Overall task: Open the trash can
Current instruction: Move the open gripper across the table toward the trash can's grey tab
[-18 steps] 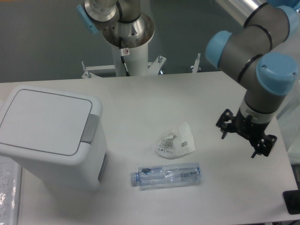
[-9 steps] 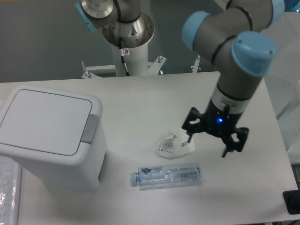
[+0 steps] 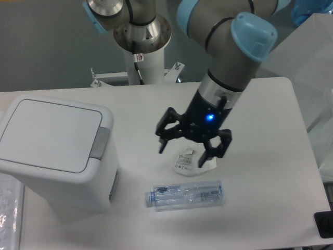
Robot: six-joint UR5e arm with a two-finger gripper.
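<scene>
The trash can (image 3: 54,151) is a large boxy white bin at the left of the table, its flat white lid (image 3: 47,133) shut and its grey push tab (image 3: 100,142) on the right rim. My gripper (image 3: 182,155) hangs in the middle of the table, well to the right of the bin and apart from it. Its black fingers (image 3: 164,140) are spread wide and hold nothing. It sits high above a crumpled white wrapper.
A crumpled white wrapper (image 3: 190,161) lies under the gripper. A clear plastic bottle (image 3: 183,195) lies on its side near the front edge. The arm's base post (image 3: 141,47) stands at the back. A black object (image 3: 323,224) shows at the bottom right corner.
The arm has swung left from the table's right side to the middle, toward the trash can. The gripper stays open. The bin, wrapper and bottle have not moved.
</scene>
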